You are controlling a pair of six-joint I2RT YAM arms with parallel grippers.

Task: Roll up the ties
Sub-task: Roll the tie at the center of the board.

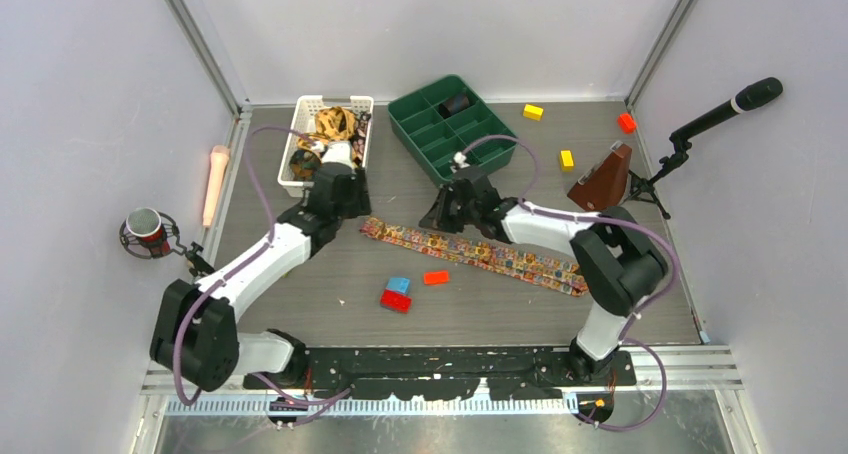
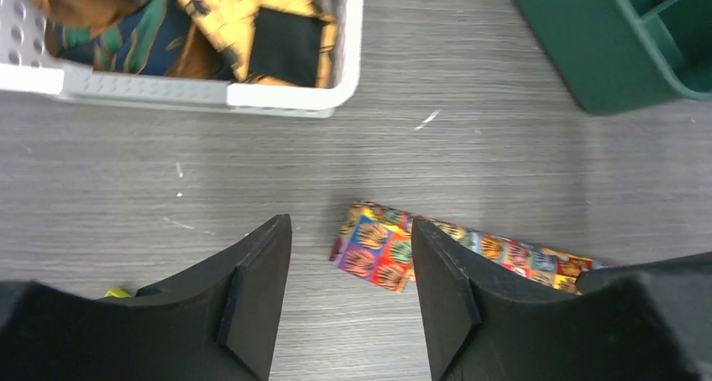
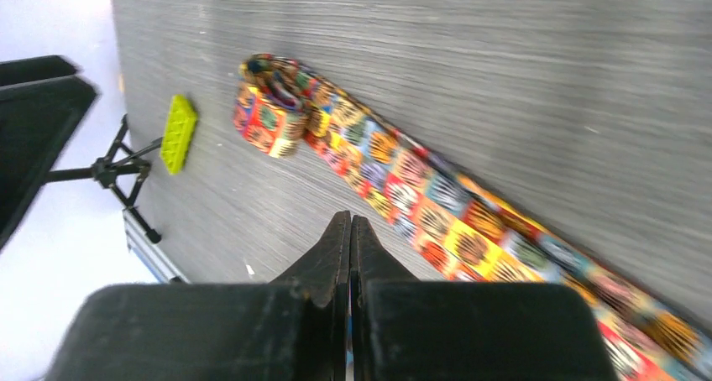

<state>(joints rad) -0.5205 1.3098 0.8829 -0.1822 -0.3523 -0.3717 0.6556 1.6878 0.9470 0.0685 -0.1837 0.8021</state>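
One patterned tie (image 1: pixel 470 251) lies flat across the table, running from centre left to the right. Its left end (image 2: pixel 378 247) shows below and between the fingers of my left gripper (image 2: pixel 351 226), which is open and holds nothing. In the top view that gripper (image 1: pixel 345 206) hangs just in front of the white basket (image 1: pixel 300 109). More ties (image 2: pixel 243 20) lie bunched in the basket. My right gripper (image 3: pixel 350 223) is shut and empty, just beside the tie (image 3: pixel 437 213), whose far end (image 3: pixel 270 104) is curled over. From above it (image 1: pixel 445 219) sits over the tie's left part.
A green divided tray (image 1: pixel 405 109) stands at the back with a dark roll (image 1: pixel 458 104) in one cell. Red (image 1: pixel 395 300), blue (image 1: pixel 399 285) and orange (image 1: pixel 436 277) blocks lie in front of the tie. Yellow blocks (image 1: pixel 567 159), a brown metronome (image 1: pixel 603 179) and a microphone stand (image 1: pixel 690 134) are at the right.
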